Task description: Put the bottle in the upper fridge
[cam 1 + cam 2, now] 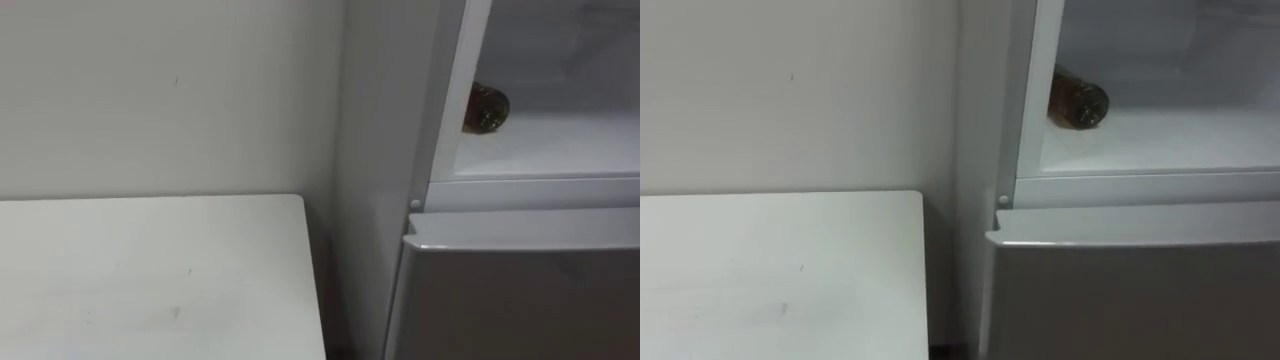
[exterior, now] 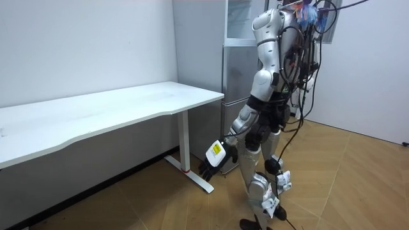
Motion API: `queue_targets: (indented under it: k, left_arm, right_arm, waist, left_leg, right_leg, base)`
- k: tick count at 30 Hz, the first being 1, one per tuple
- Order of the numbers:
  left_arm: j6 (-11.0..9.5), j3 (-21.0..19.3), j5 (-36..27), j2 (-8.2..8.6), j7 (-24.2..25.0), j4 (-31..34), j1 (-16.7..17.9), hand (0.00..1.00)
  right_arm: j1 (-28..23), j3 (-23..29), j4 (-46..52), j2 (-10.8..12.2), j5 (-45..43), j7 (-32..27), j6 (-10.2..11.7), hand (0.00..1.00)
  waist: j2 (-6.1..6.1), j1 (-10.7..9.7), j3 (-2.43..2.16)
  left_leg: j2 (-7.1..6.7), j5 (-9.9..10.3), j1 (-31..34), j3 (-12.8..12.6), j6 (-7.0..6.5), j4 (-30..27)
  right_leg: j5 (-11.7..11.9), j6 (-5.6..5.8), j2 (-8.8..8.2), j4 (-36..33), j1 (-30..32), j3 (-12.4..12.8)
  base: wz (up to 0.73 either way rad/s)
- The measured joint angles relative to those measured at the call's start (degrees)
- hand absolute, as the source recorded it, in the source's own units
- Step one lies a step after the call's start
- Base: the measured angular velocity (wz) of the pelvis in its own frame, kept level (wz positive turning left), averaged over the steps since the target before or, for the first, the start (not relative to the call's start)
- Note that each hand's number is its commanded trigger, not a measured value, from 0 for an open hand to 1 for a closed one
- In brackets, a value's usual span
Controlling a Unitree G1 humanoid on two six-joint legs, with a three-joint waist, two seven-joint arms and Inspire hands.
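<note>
Bottle [image 1: 1077, 98] lies in the upper fridge [image 1: 1180, 140], high above the left robot hand [image 2: 214, 156], which hangs relaxed, empty. Placing looks done; closing up next.

The bottle [image 1: 1078, 100] lay at the left end of the upper fridge shelf [image 1: 1170, 140]; the surface [image 1: 780, 270] stood left of the fridge [image 1: 1140, 300].

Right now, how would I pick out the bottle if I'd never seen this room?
Find the tall grey fridge standing just right of the white table. In its upper compartment, on the white shelf, the bottle lies on its side near the left wall. It is the one dark brownish thing in that pale interior.
</note>
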State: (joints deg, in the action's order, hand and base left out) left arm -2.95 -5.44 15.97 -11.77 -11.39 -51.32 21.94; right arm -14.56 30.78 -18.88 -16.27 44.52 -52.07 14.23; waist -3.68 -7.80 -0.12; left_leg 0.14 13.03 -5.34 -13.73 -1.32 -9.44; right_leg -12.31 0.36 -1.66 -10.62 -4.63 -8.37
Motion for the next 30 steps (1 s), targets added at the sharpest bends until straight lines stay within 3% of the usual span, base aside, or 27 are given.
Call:
queue_targets:
  k: [9,13,22,30]
  left_arm:
    - [0.13,-1.20,-0.07,-0.53,1.18,0.07,0.15,0.00]
    - [0.13,-1.54,-0.01,-0.53,1.60,-0.36,0.14,0.00]
    - [0.15,-1.45,0.03,-0.45,1.97,-1.64,0.03,0.00]
    - [1.20,-3.99,2.26,0.57,2.14,-3.08,0.00,0.00]
  right_arm:
    - [2.24,4.62,10.86,-4.62,-2.66,-6.17,0.17,0.00]
    - [2.29,7.16,19.70,-5.14,-4.58,-8.35,0.49,0.00]
    - [2.12,7.02,22.58,-5.80,-6.82,-9.88,0.44,0.00]
    - [2.05,6.35,26.20,-4.87,-15.87,-11.31,-5.03,0.00]
  waist:
    - [-0.71,-0.93,-0.10]
    - [-0.57,-1.08,-0.10]
    - [-0.21,-1.12,-0.02]
    - [-0.09,-0.35,0.02]
  left_leg:
    - [0.02,0.00,0.42,-0.04,-0.01,-0.13]
    - [0.05,-0.01,0.66,-0.14,0.00,-0.06]
    - [0.06,0.00,0.79,-0.07,0.00,-0.12]
    - [-0.23,-0.04,0.46,-0.71,0.04,-0.43]
  right_leg:
    - [0.01,-0.01,0.03,-0.19,0.66,-0.21]
    - [0.02,-0.02,0.13,-0.19,0.97,-0.24]
    - [-0.27,-0.02,-0.09,-1.90,1.73,-0.29]
    - [-1.95,-0.17,-0.56,-4.13,2.68,0.11]
  base:
    - [0.00]
    - [0.00]
    - [0.00]
    - [-0.03]
